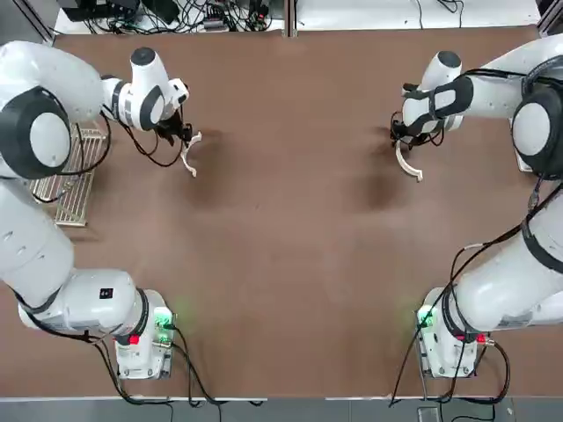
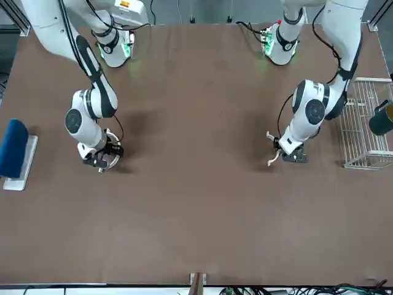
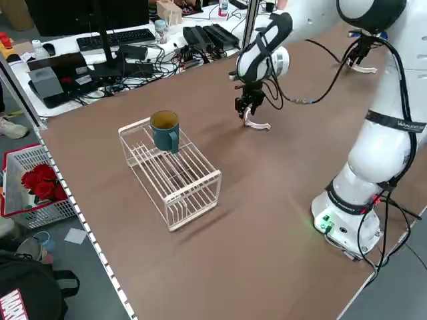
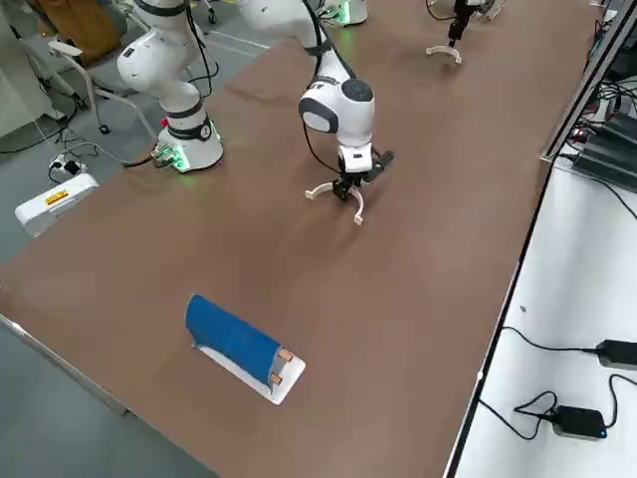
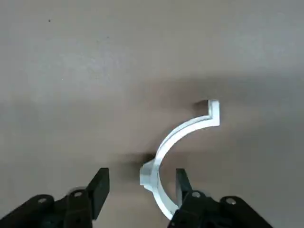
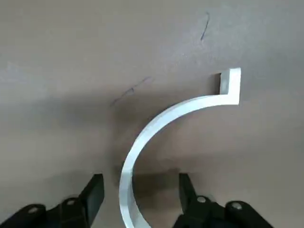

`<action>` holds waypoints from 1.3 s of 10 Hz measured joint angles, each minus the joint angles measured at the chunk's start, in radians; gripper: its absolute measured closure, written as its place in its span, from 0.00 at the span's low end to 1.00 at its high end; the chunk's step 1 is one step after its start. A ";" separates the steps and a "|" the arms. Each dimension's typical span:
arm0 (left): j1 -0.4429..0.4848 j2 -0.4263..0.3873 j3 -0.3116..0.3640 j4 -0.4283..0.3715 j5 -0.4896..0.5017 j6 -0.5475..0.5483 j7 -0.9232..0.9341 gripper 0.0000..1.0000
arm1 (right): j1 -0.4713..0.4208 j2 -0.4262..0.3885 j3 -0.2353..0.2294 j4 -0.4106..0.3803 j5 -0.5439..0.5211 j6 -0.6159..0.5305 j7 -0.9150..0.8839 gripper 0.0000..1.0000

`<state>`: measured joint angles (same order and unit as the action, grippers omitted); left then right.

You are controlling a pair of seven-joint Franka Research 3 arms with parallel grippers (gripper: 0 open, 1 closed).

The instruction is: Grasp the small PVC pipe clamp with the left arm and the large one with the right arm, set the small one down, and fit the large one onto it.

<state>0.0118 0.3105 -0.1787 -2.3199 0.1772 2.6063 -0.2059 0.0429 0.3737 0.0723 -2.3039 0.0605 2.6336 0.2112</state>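
The small PVC pipe clamp (image 1: 188,156) (image 5: 183,130) is a narrow white half-ring on the brown table at the far left. My left gripper (image 1: 180,134) (image 5: 141,185) is low over it and open. Its fingers (image 5: 99,183) stand apart on either side of the arc. The large clamp (image 1: 406,164) (image 6: 166,116), a wider white arc, sits at the far right. My right gripper (image 1: 403,136) (image 6: 140,190) is also open, straddling one end of it. In the right side view the large clamp (image 4: 333,191) lies flat on the table under the right gripper (image 4: 348,184).
A wire rack (image 3: 173,173) with a teal mug (image 3: 165,130) on it stands by the table's left edge, close to the left arm. A blue roll on a white base (image 4: 234,339) lies at the right edge. Cables and desks lie beyond the far edge.
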 joint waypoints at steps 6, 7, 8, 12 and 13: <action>0.000 0.037 0.000 -0.033 0.031 0.068 -0.008 0.55 | 0.006 0.005 0.005 -0.012 0.001 0.020 0.032 0.60; 0.000 0.037 0.000 -0.035 0.043 0.068 -0.011 0.61 | 0.007 0.005 0.005 -0.012 0.001 0.020 0.033 0.66; 0.001 0.037 0.000 -0.035 0.047 0.068 -0.011 0.76 | 0.007 0.005 0.005 -0.012 0.001 0.020 0.034 0.71; 0.000 0.033 -0.001 -0.020 0.053 0.054 -0.025 0.79 | 0.007 0.004 0.009 -0.011 0.003 0.020 0.036 0.89; 0.002 0.026 -0.010 0.012 0.055 0.006 -0.047 0.79 | 0.007 0.002 0.008 -0.011 0.003 0.017 0.036 0.90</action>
<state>0.0136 0.3366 -0.1891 -2.3077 0.2318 2.6127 -0.2526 0.0502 0.3755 0.0804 -2.3150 0.0632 2.6505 0.2471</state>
